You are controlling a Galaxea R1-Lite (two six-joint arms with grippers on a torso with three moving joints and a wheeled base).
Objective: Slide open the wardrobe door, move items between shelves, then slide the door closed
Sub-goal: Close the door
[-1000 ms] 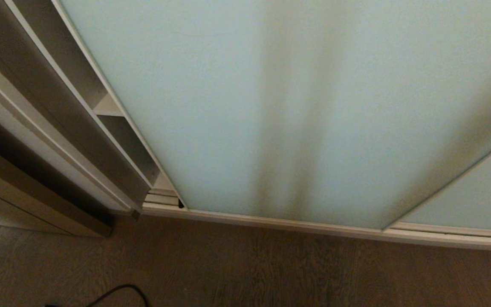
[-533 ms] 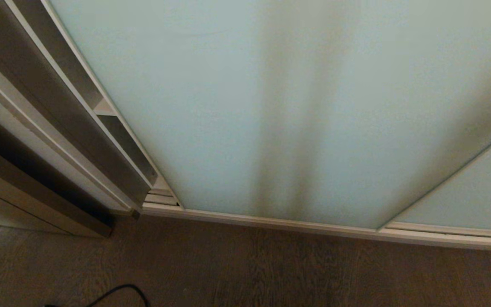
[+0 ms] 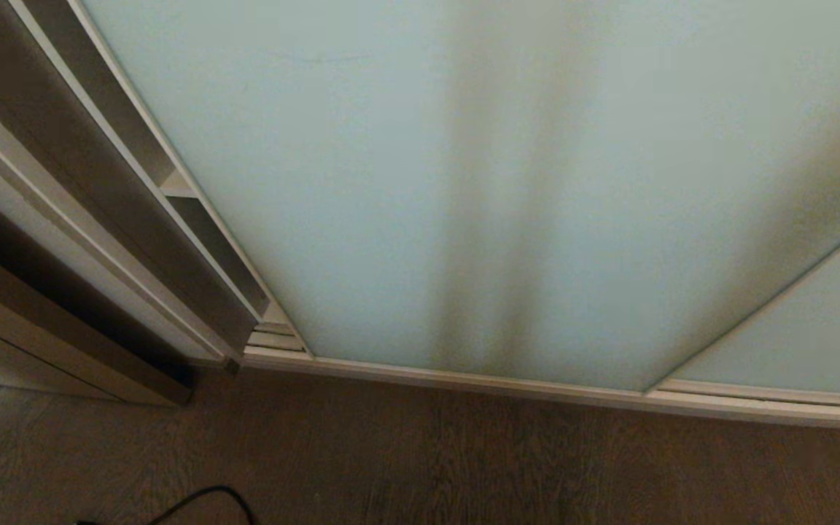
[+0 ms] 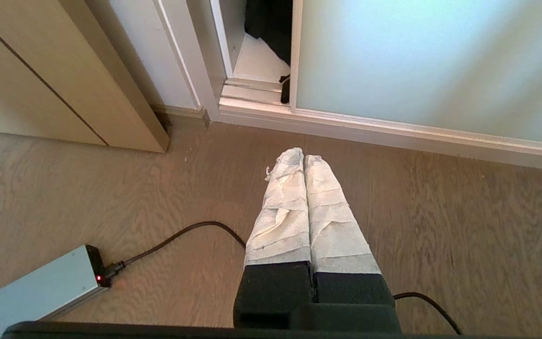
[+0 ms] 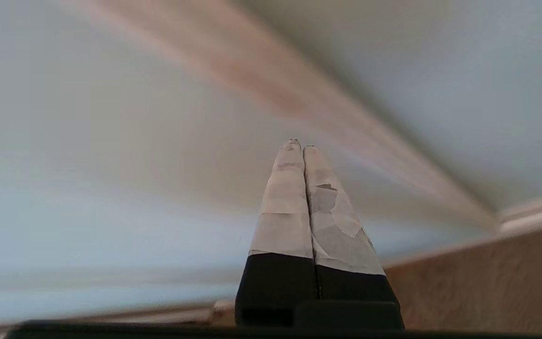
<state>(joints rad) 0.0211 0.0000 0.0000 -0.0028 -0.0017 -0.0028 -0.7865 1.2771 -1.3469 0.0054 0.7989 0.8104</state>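
Sliding wardrobe door (image 3: 420,182) basically fills the head view: one big frosted pale blue-green glass panel in a slim cream frame, sitting in the cream bottom track (image 3: 464,379). It's nearly shut, with just a narrow gap at its left edge. A second glass panel (image 3: 814,335) pokes out at the lower right.

Floor (image 3: 420,467) is brown wood-look planks running right up to the track. Left of the wardrobe there's a beige cabinet front (image 4: 64,80) standing on it.

Through the gap you can see a white shelf (image 3: 178,184) between the white side walls, and in the left wrist view the black bag (image 4: 271,23) sits down on the bottom board, strap end right at the door's edge.

Smaller stuff: a grey power brick (image 4: 40,287) with a red light and a black cable (image 4: 181,233) lie on the floor.

Left gripper (image 4: 304,155) hangs over the floor, taped fingers pressed together, holding nothing. Right gripper (image 5: 300,142) is closed too, empty, tips close to the glass.
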